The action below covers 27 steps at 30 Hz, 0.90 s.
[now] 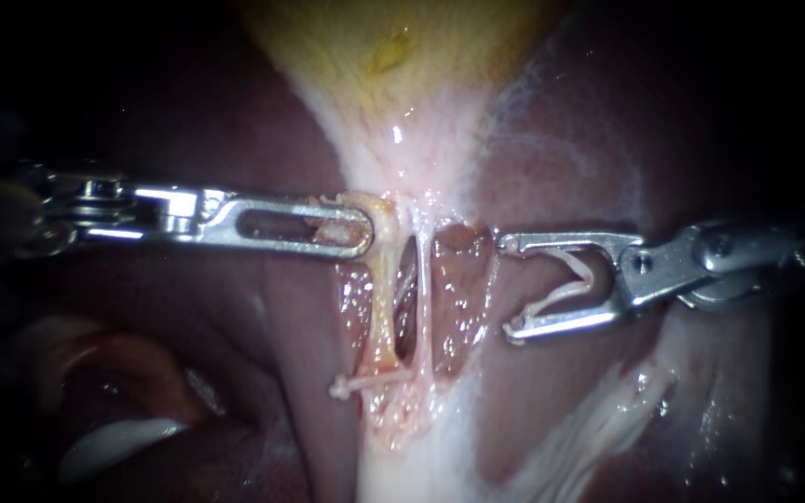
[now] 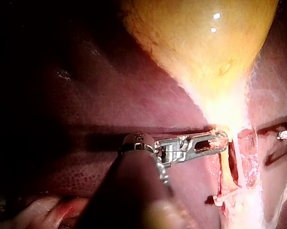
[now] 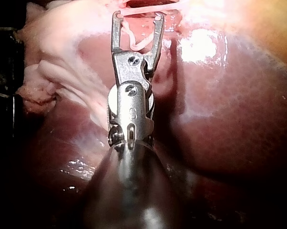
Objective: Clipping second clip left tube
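Observation:
Two tubes run down from the yellow gallbladder: the thicker yellowish left tube and the thin pale right tube. A pale clip lies across the left tube's lower end. My left instrument has its slotted jaws shut on tissue at the left tube's upper end. My right instrument stands to the right of both tubes, apart from them. Its jaws are spread wide with a V-shaped clip seated between them, touching both.
Dark red liver surrounds the dissected window behind the tubes. Pale stringy tissue lies at the lower right below my right instrument. Pinkish and white tissue folds sit at the lower left.

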Motion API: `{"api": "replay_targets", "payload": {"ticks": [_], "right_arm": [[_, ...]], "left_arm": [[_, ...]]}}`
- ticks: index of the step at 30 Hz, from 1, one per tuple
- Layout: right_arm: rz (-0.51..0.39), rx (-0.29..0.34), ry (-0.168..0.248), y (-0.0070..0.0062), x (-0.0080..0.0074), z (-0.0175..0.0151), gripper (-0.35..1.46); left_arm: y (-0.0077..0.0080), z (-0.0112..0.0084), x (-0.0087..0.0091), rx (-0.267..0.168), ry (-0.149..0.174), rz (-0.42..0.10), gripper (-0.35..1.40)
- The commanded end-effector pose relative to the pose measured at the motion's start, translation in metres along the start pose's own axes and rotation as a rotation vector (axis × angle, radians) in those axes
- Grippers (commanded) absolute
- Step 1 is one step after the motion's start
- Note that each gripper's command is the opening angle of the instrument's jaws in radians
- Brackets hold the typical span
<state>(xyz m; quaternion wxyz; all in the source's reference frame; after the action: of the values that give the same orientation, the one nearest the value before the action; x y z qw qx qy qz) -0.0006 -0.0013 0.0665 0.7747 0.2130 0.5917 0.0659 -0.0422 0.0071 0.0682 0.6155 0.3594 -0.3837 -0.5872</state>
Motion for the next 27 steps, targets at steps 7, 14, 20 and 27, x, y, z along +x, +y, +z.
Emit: {"api": "replay_targets", "payload": {"ticks": [7,14,20,27], "right_arm": [[0.0,-0.001,0.0,-0.0001,0.0,0.0001,0.47],[0.0,-0.001,0.0,-0.0001,0.0001,0.0003,0.48],[0.0,-0.004,-0.001,-0.0003,0.0002,0.0008,0.48],[0.016,0.009,0.001,-0.0006,-0.0005,0.0035,0.48]], "left_arm": [[-0.0012,-0.002,-0.0001,0.005,0.008,-0.005,-0.35],[-0.0039,-0.0051,0.0004,0.009,0.015,-0.014,-0.35],[-0.0042,-0.0056,0.0004,0.014,0.013,-0.015,-0.35],[-0.0043,-0.0055,0.0005,0.014,0.012,-0.015,-0.35]]}}
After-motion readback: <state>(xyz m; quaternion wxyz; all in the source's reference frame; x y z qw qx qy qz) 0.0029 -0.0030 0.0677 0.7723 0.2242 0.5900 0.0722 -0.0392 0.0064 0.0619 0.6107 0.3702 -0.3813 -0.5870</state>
